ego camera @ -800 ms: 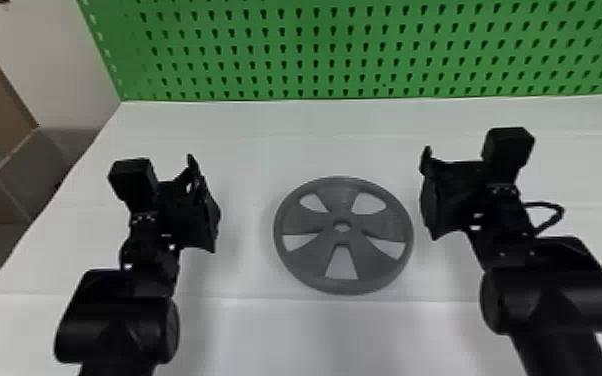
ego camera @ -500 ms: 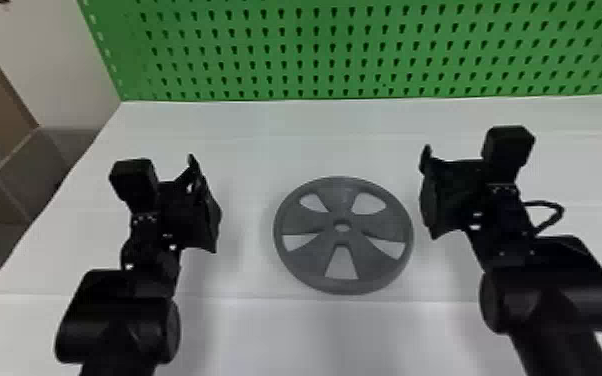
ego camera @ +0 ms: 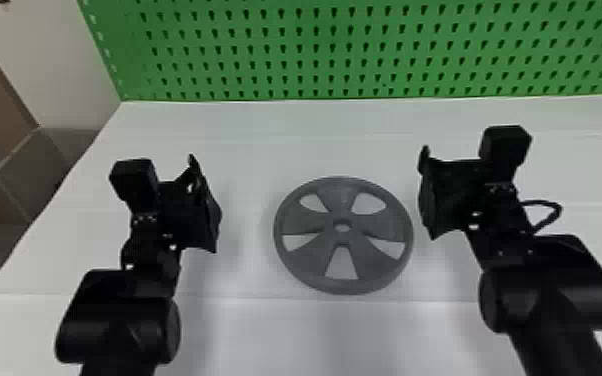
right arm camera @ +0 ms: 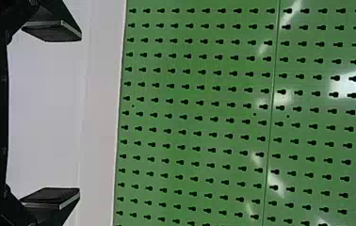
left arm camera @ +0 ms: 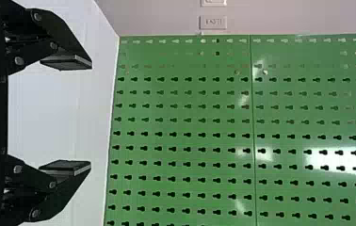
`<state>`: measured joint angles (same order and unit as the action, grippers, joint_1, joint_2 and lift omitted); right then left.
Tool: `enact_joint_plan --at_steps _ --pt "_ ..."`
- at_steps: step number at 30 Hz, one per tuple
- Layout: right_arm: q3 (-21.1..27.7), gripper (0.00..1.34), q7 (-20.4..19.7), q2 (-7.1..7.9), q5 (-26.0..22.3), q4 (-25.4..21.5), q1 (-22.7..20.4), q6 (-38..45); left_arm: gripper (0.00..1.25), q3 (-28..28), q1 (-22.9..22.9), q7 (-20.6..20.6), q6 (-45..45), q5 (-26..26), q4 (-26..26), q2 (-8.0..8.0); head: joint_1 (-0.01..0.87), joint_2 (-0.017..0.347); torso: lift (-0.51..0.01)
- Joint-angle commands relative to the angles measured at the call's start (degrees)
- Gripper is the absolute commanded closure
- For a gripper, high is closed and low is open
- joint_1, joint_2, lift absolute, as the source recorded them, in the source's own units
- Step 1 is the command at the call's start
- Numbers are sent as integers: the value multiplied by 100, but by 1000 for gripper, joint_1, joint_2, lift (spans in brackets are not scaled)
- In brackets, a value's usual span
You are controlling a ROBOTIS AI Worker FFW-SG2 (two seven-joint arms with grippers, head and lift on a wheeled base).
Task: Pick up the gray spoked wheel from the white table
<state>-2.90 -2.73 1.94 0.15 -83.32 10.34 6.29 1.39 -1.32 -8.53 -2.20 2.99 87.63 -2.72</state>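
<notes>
In the head view my left gripper [ego camera: 205,205] stands left of the gray spoked wheel [ego camera: 310,220], with a strip of bare table between them. My right gripper [ego camera: 427,195] is just to the right of the wheel, close to its rim; they do not touch. The wheel lies flat on the white table [ego camera: 265,340]. Seen from the left wrist, the left gripper [left arm camera: 90,117] has its two fingers wide apart and nothing between them. The right gripper [right arm camera: 79,115], in the right wrist view, is likewise open, holding nothing.
A green pegboard [ego camera: 340,50] rises along the table's back edge. Beyond the table's left edge are a gray panel [ego camera: 40,170] and a brown surface. A cable loop [ego camera: 557,212] sticks out beside the right arm's wrist.
</notes>
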Motion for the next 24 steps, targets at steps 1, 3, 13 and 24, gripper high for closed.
enact_joint_plan --at_steps 1,3,13,24 --pt "-62 134 0 8 38 -8 3 30 492 1 0 0 0 0 0 0 779 106 -70" --pt "-88 136 0 26 99 -8 12 21 490 1 0 0 0 0 0 0 779 106 -70" --pt "-158 136 0 17 205 -219 65 417 490 -7 0 0 -9 -9 0 0 779 106 -70" --pt "-440 134 -993 79 -375 -589 91 874 490 1 -18 0 0 -26 0 0 779 106 -70"
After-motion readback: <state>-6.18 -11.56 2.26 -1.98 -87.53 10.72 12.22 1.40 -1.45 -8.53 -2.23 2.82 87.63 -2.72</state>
